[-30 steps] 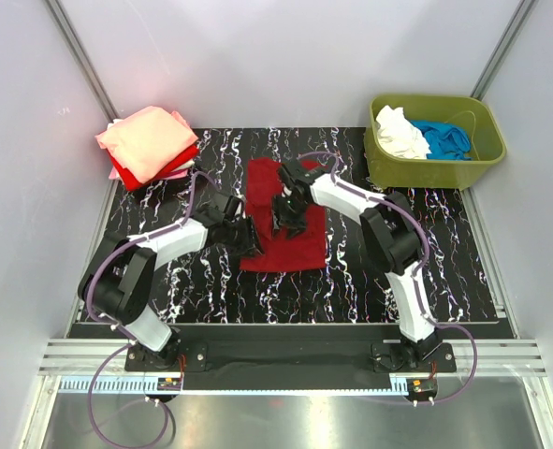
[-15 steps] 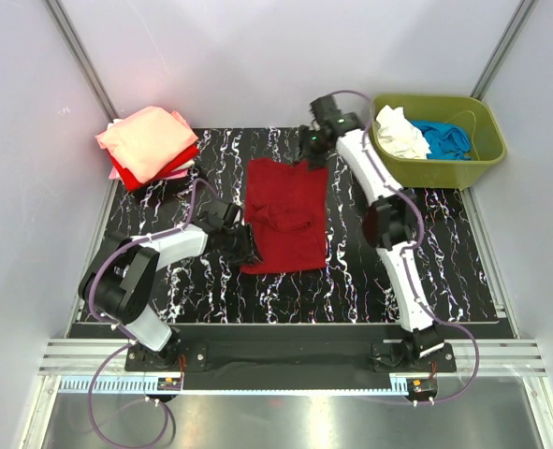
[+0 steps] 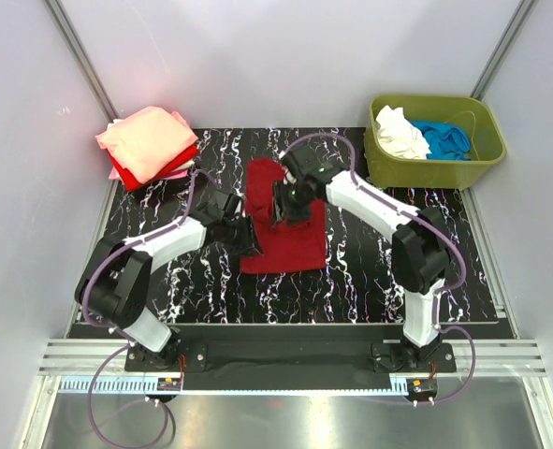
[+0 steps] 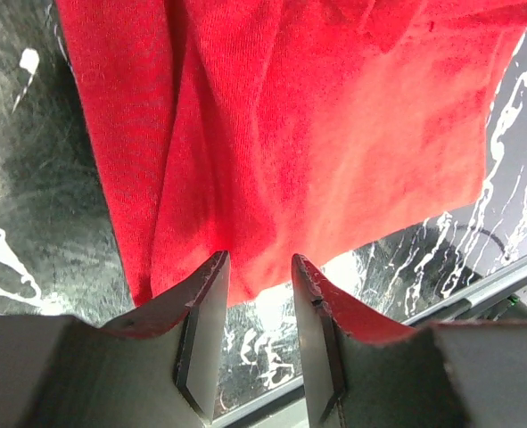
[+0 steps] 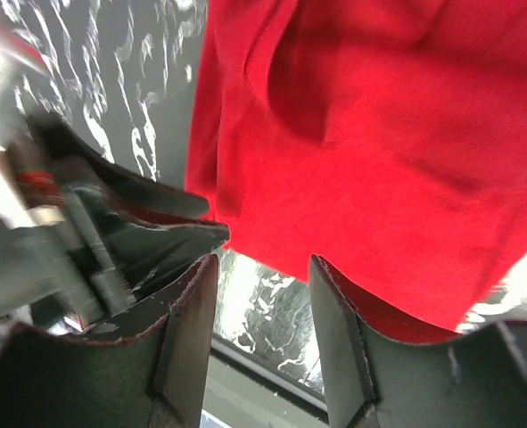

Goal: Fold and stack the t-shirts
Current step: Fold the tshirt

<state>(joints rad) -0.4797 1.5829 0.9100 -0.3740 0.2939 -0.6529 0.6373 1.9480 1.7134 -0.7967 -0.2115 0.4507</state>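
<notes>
Dark red tee (image 3: pixel 297 248) lies flat mid-table (image 3: pixel 370 281), long axis 12–6 o'clock. Left end effector (image 3: pixel 248 238), jaws parted and empty, sits at its 9 o'clock edge. Right end effector (image 3: pixel 284 206), also parted and empty, hovers over its 12 o'clock half.

Overhead camera looks down; both close wrist cameras share the dark red t-shirt (image 3: pixel 290 251) (image 4: pixel 334 134) (image 5: pixel 406 134).

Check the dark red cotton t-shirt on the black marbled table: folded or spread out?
Partly folded. The dark red cotton t-shirt lies as a narrow rectangle, no sleeves sticking out; wrist views show overlapping layers.
</notes>
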